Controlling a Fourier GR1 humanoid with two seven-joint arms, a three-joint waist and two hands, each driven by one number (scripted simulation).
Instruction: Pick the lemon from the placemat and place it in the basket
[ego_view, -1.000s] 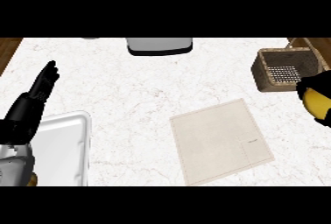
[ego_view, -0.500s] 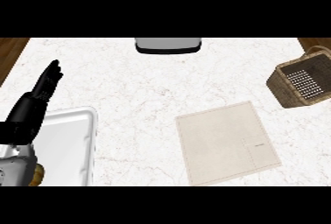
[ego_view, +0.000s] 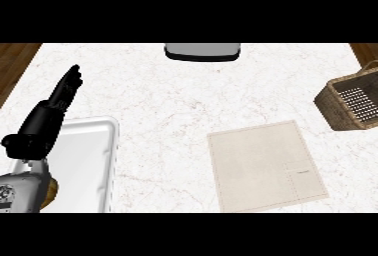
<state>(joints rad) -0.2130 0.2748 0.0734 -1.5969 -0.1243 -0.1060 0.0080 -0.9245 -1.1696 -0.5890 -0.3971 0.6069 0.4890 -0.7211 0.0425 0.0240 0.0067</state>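
The beige placemat (ego_view: 266, 167) lies flat at the lower right of the counter with nothing on it. No lemon shows anywhere in the head view. The wicker basket (ego_view: 353, 102) stands tilted at the right edge, partly cut off, its open mouth turned toward me. My left hand (ego_view: 50, 112) rests open at the left, fingers straight and pointing up, above the tray's far left corner. My right hand is out of view.
A white tray (ego_view: 96, 165) lies at the lower left under my left forearm. A brownish round object (ego_view: 50, 192) peeks out beside the forearm. A grey and black appliance (ego_view: 202, 51) sits at the counter's back edge. Wooden floor shows past the corners.
The right hand, seen with something yellow at the right edge a second ago, has left the view. The basket now sits tilted and farther right. The left hand has kept its pose.
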